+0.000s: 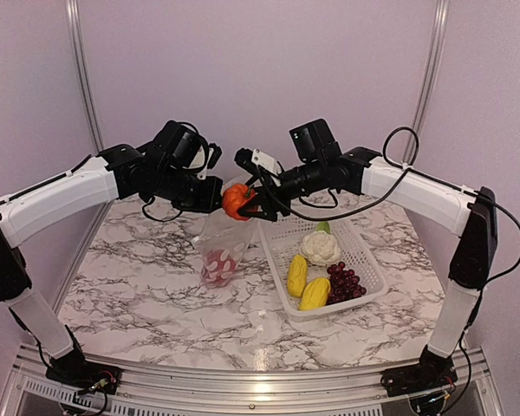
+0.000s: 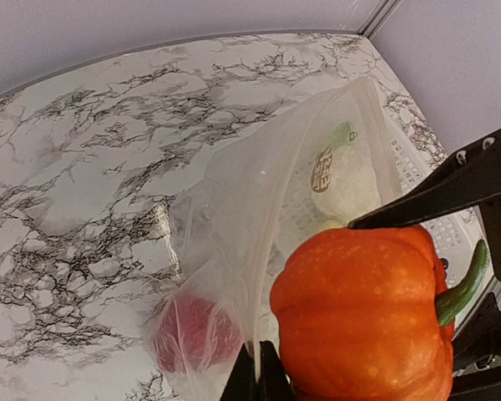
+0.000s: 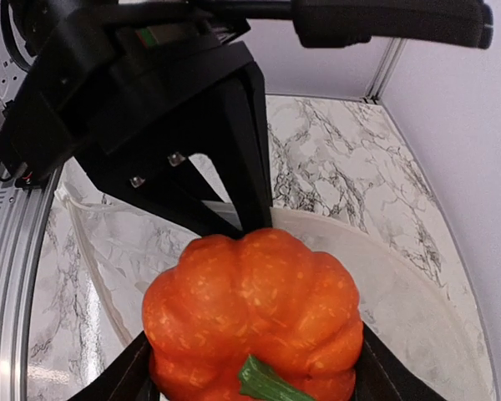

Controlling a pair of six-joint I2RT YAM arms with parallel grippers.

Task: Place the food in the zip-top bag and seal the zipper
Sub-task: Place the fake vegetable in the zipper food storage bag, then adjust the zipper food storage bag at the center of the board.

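The right gripper [image 1: 245, 203] is closed on the orange pumpkin [image 3: 250, 313]. In the right wrist view its two black fingers [image 3: 121, 380] press on the pumpkin's left and right sides at the bottom of the frame. The pumpkin sits right between them, with its green stem pointing toward the camera.

In the top view the pumpkin hangs in the air in the middle of the frame, high above the table [image 1: 139, 286]. It is just over the top of the bag [image 1: 223, 247].

The left gripper [image 2: 255, 380] is closed on the top edge of the bag. In the left wrist view the thin plastic edge runs down into its pinched fingers at the bottom middle. The pumpkin is just to the right of that spot, very close to it.

The bag hangs down from the left gripper, and its bottom rests on the table. Its mouth is open, with the far side pulled away from the near side. A red piece [image 2: 196, 334] lies at the bottom of the bag.

The white basket [image 1: 364, 260] sits on the table to the right of the bag. In it are the cauliflower [image 1: 319, 247], two yellow pieces [image 1: 297, 275] and the grapes [image 1: 345, 282].
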